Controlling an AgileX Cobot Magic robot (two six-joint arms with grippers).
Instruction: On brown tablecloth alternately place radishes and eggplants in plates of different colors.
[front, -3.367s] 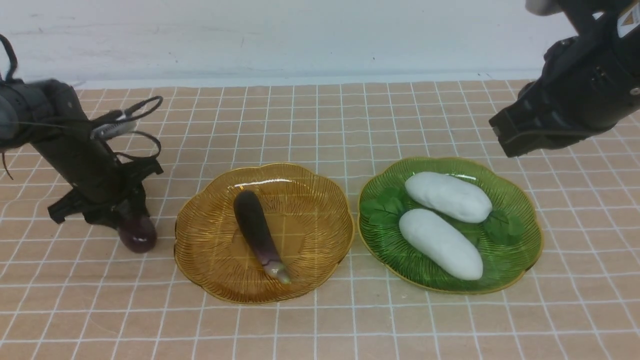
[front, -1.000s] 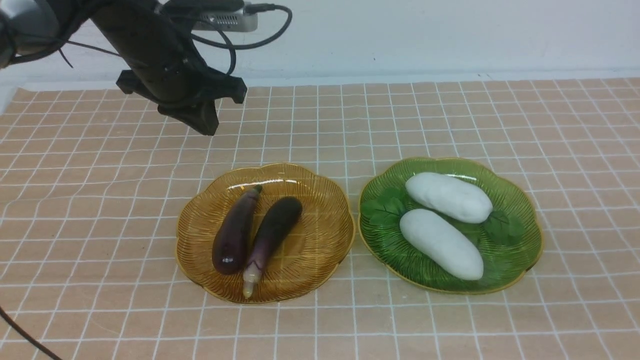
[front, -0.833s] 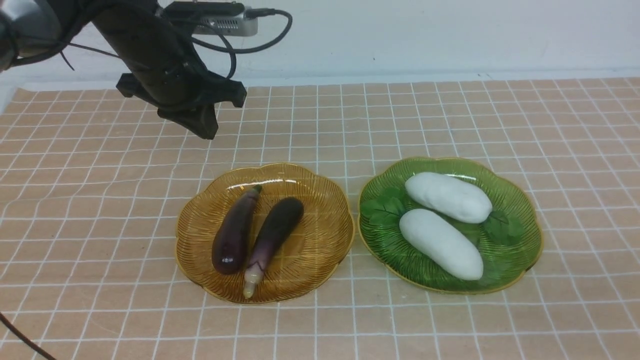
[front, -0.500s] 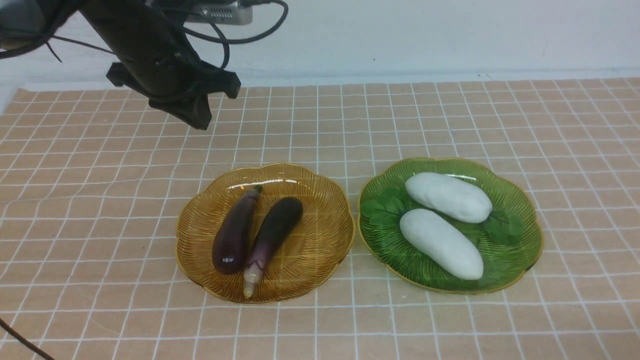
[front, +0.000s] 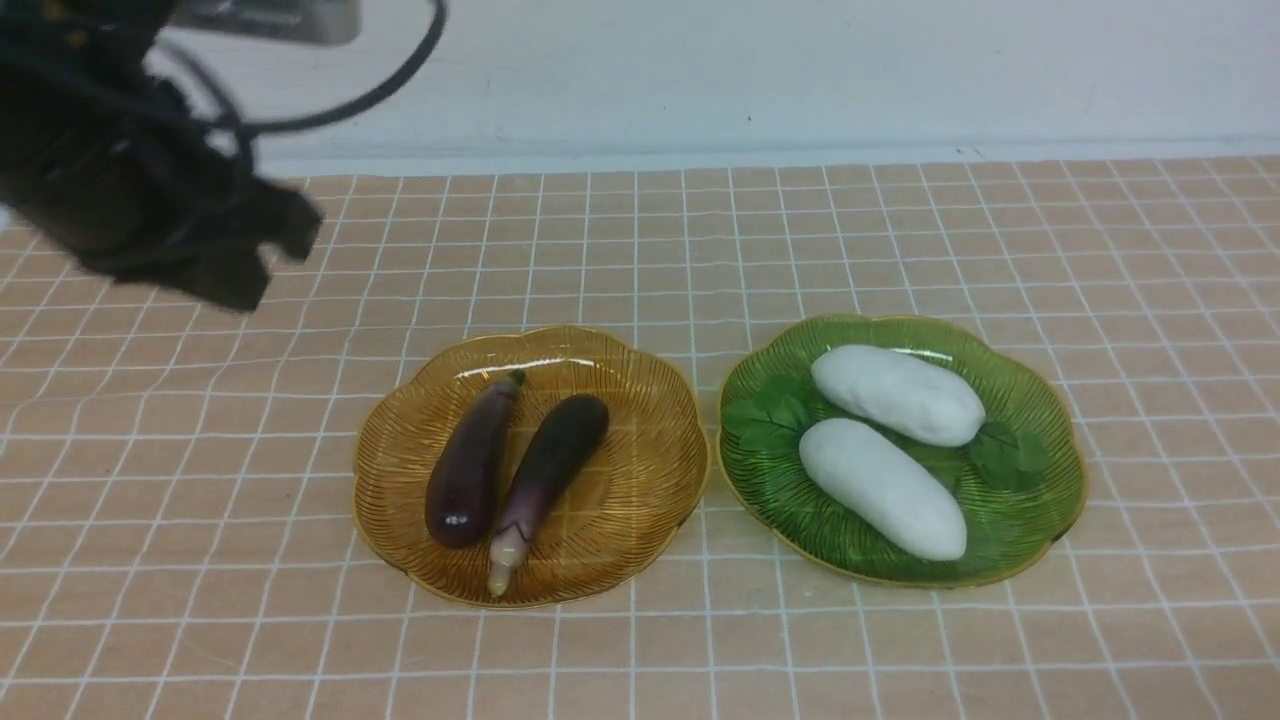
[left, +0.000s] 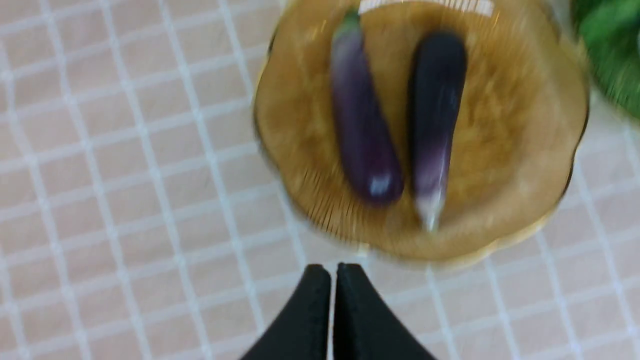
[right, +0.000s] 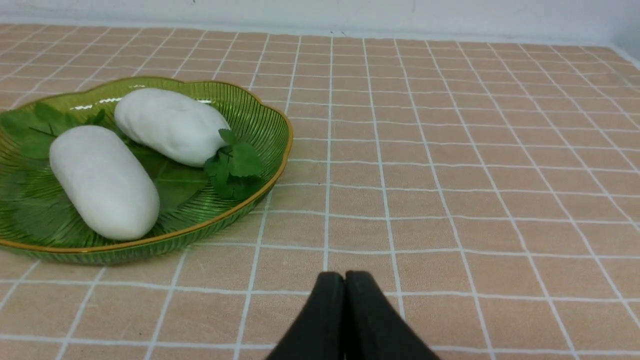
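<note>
Both eggplants (front: 515, 465) lie side by side in amber plate (front: 640, 500), both radishes (front: 890, 440) in green plate (front: 1040, 520) at its 3 o'clock on brown tablecloth (front: 200, 560); left gripper (left: 332, 272) and right gripper (right: 344, 280) clenched, empty.

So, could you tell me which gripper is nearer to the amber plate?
Left. The left gripper hovers shut just outside the amber plate; the right gripper, also shut, sits beyond the green plate, further away.

Plain white wall (front: 800, 70) behind the table.
</note>
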